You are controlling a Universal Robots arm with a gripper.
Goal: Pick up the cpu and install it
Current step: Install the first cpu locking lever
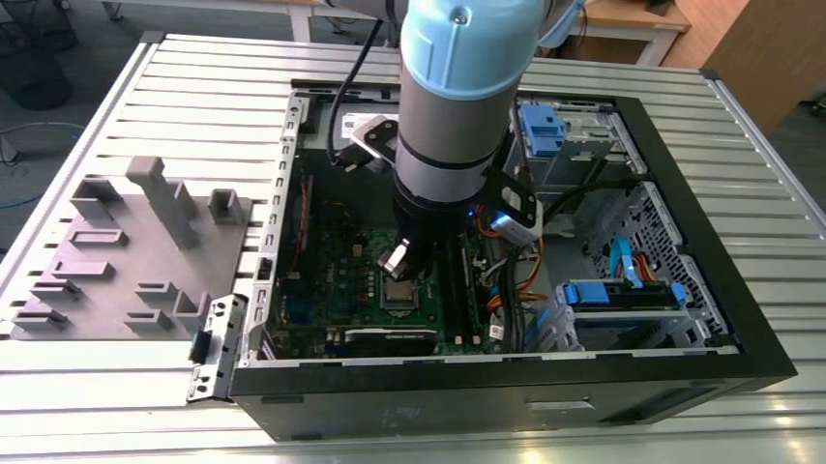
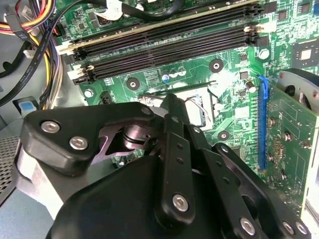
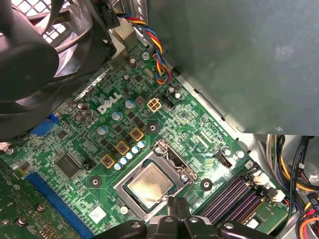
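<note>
Cpu: the small flat square chip with a dull silver metal top point(image 3: 149, 186) lies seated inside the rectangular silver metal socket frame point(image 3: 127, 174) on the green circuit board point(image 3: 94, 149), in the first wrist view.
Gripper: the black-linked gripper point(image 3: 178, 211) hovers just beside the chip, directly over the socket's edge; its fingers are closed on nothing.
Relation: the chip lies just ahead of the fingertips, flat, its sides square with the frame.
Setting: the open black computer case point(image 1: 722, 290) holds the board, with the arm reaching straight down into it in the exterior view.
Task state: the chip appears already in place.
</note>
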